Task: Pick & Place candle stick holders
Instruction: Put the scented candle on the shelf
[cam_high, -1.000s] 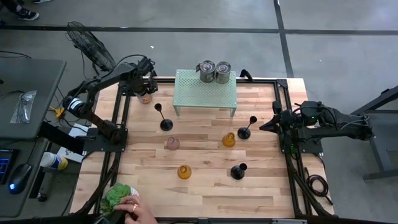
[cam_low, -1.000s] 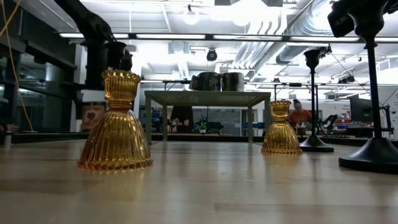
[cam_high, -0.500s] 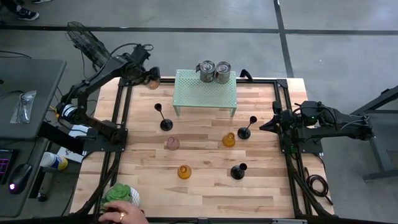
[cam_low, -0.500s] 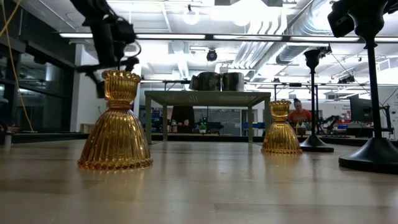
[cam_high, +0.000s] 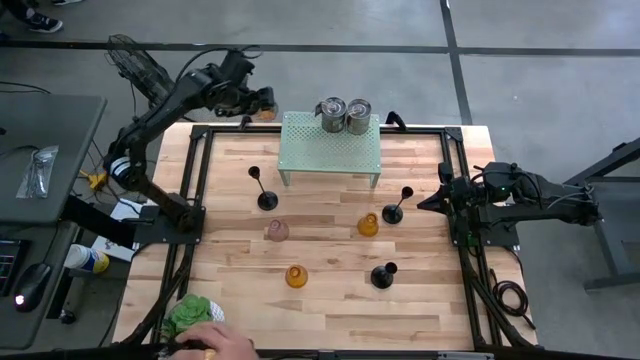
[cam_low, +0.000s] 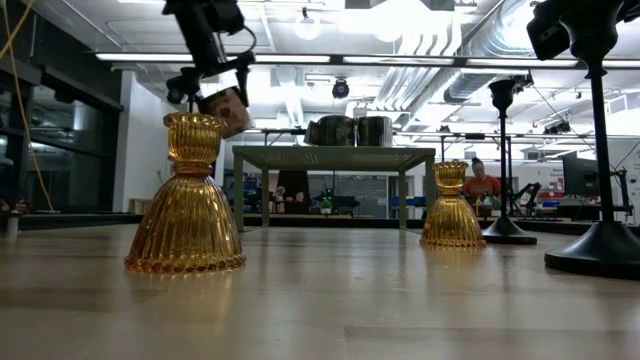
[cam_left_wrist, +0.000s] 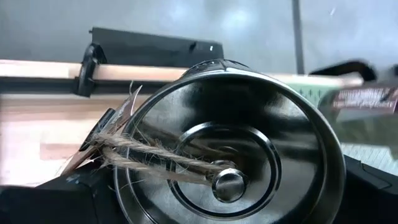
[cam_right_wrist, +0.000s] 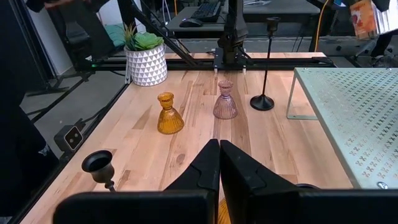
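Six stand well apart on the bench (cam_high: 330, 315), none of them in a claw: three black holders (cam_high: 266, 198) (cam_high: 392, 211) (cam_high: 382, 275), two amber holders (cam_high: 368, 225) (cam_high: 295, 276) and one pink holder (cam_high: 276, 231), all upright in the open middle in front of the green rack (cam_high: 330, 148). That spacing looks meant to let a claw come down on any one without knocking its neighbour. The left claw (cam_high: 258, 101) is not on a holder at all. It hangs raised over the bench's back left corner, just beside the rack, spread wide and clamped across a metal tin (cam_left_wrist: 230, 155) with twine and a paper tag. One end of the tin faces the wrist camera, with a dark finger (cam_left_wrist: 62, 196) showing at its side. Two like tins (cam_high: 345, 114) already stand on the rack, so the lifted one is probably headed there, or is being cleared off the bench before the holders are handled; which of the two cannot be told. The height suits carrying it over the rack's edge. The right claw (cam_right_wrist: 219, 155) waits at the bench's right edge, raised and nearly level, its fingers pressed together on nothing and pointing across toward the holders. At the front left corner a person's hand (cam_high: 218, 340) rests by a potted plant (cam_high: 195, 312), away from both arms.
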